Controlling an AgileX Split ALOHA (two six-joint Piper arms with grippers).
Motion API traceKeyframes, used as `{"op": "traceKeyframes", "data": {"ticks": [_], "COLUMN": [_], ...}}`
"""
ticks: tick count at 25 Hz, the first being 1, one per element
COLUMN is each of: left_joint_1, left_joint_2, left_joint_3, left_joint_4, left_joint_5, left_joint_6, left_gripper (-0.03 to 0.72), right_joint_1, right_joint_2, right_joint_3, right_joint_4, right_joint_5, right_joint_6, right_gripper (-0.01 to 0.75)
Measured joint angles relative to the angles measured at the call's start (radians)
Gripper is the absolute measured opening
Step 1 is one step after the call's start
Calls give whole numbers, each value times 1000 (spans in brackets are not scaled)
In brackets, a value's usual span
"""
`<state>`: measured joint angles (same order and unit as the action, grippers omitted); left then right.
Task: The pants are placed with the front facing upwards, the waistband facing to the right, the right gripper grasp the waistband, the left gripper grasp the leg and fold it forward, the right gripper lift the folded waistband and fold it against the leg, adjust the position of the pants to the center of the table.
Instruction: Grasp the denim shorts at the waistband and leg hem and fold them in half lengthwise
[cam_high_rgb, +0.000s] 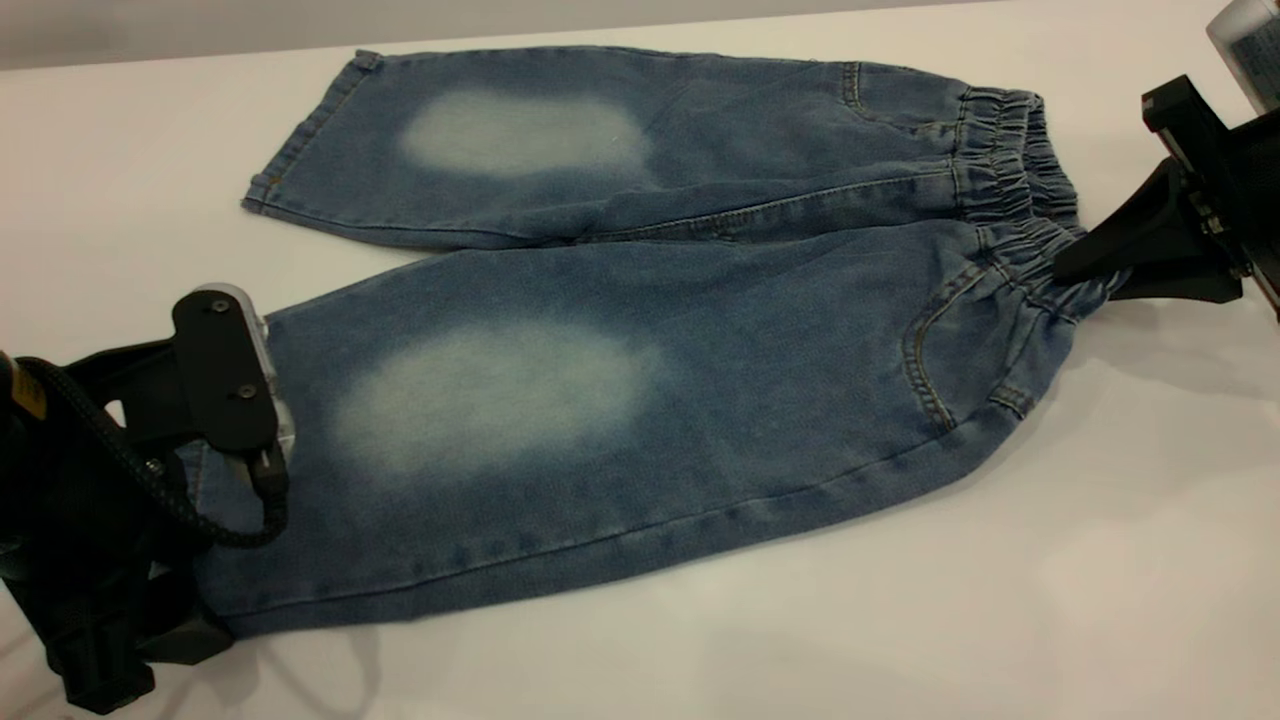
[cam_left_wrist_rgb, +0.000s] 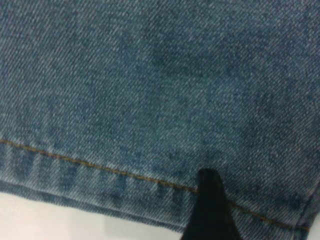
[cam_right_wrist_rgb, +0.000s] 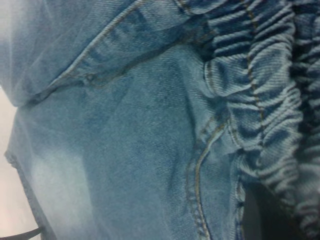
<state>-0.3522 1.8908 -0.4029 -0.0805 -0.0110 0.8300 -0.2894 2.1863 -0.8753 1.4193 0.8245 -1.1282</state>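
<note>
Right gripper (cam_high_rgb: 1085, 275) pinches the ruched elastic waistband (cam_high_rgb: 1020, 190) of small blue denim pants (cam_high_rgb: 640, 330); left gripper (cam_high_rgb: 215, 470) clamps a leg hem on the wide white table (cam_high_rgb: 1000, 600).

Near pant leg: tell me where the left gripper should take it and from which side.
Grip the hem of the near leg at its cuff end, coming in from the exterior view's left, where the left gripper already sits. The hem lies flat on the table, and its stitched edge probably gives firm purchase. The right gripper has the waistband bunched.
</note>
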Motion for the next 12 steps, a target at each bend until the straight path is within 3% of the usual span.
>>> {"op": "traceKeyframes", "data": {"ticks": [6,12], "left_joint_1": [0,0], "left_joint_2": [2,2], "left_joint_3": [0,0], "left_joint_4": [0,2], "left_joint_5": [0,-13], "left_joint_6": [0,0], "left_gripper": [410,143], "right_joint_1": [0,0], "right_joint_2": [0,0], "right_joint_3": [0,0], "right_joint_4": [0,-1], "right_joint_5": [11,15], "right_joint_6": [0,-2], "right_gripper": [37,37]}}
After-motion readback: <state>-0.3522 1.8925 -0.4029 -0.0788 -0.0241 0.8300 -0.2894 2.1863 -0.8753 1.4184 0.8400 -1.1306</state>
